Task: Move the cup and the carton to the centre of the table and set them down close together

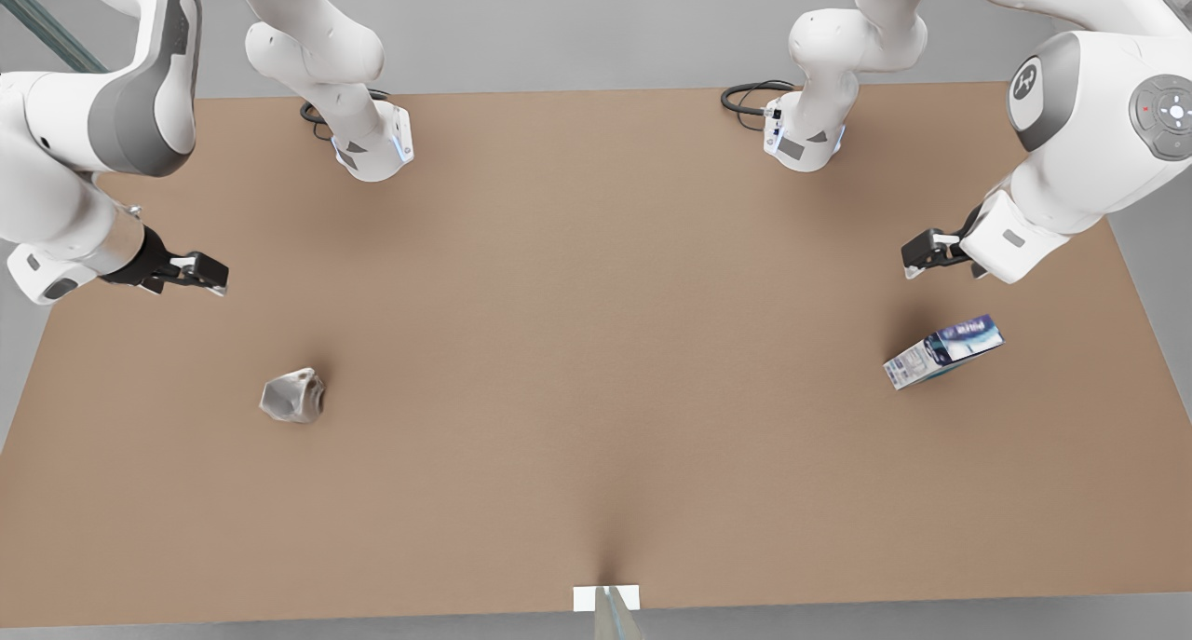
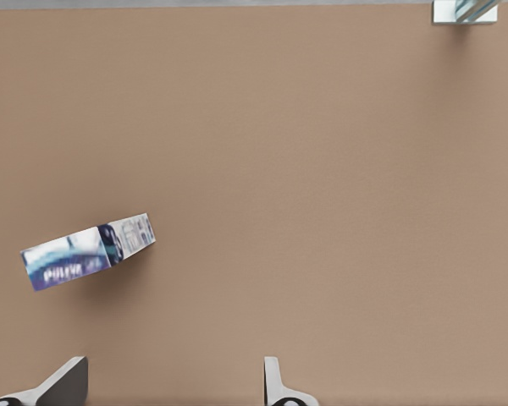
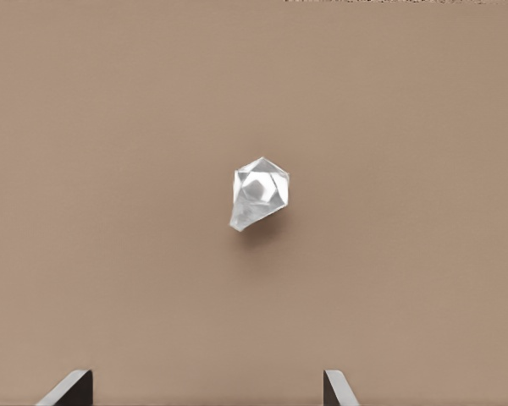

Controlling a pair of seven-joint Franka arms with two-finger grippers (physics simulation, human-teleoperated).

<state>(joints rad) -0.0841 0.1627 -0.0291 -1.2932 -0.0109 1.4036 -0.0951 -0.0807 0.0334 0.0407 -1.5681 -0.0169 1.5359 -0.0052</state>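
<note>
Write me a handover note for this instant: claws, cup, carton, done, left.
Left claw: open, empty, hanging above the table near the carton, on the front view's right.
Right claw: open, empty, hanging near the cup, on the front view's left.
Carton: lying on the table toward the front view's right edge, untouched.
Cup: lying on its side toward the front view's left, untouched.
Done: nothing moved to the centre yet.
Left: grasp each item, carry both to the table's centre, set them down close together.
</note>
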